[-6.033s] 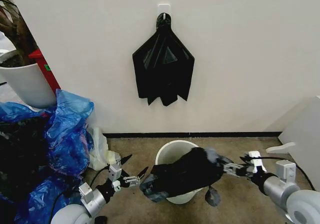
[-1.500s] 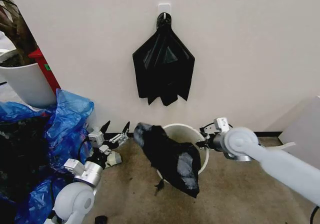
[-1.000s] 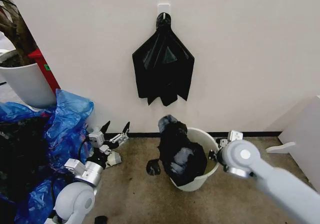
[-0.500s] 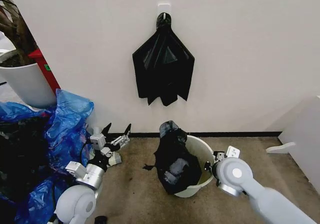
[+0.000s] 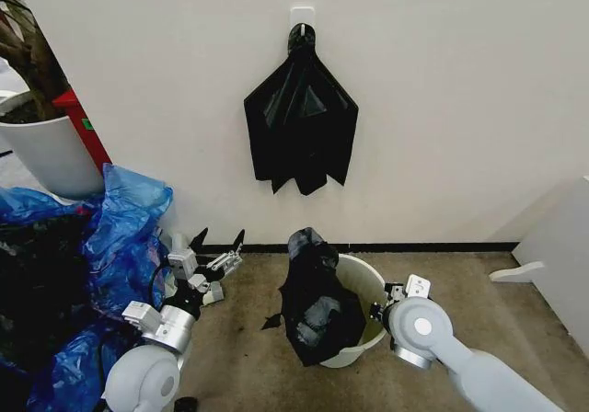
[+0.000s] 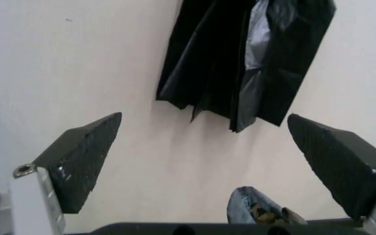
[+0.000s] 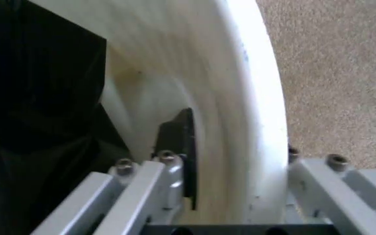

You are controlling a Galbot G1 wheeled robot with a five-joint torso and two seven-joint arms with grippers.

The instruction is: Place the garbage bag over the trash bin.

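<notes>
The garbage bag (image 5: 316, 300) is glossy black and hangs bunched over the left rim of the trash bin (image 5: 370, 279), a small white bin on the carpet near the wall. Most of it lies outside the bin. My right gripper (image 5: 379, 308) is at the bin's right rim. In the right wrist view this gripper (image 7: 240, 156) straddles the bin's wall (image 7: 240, 73), with one finger pad (image 7: 181, 147) pressed on the inside, beside the bag (image 7: 37, 98). My left gripper (image 5: 217, 250) is open, left of the bin, and points at the wall. It (image 6: 207, 166) holds nothing.
More black bags (image 5: 301, 118) hang from a wall hook above the bin, also seen from the left wrist (image 6: 246, 58). Blue plastic bags (image 5: 120, 237) pile up at the left below a white planter (image 5: 51, 154). White furniture (image 5: 561, 246) stands at the right.
The bag, held over the bin by my right gripper six seconds ago, now drapes its left rim. The right gripper has shifted left and down. The left gripper has risen toward the wall.
</notes>
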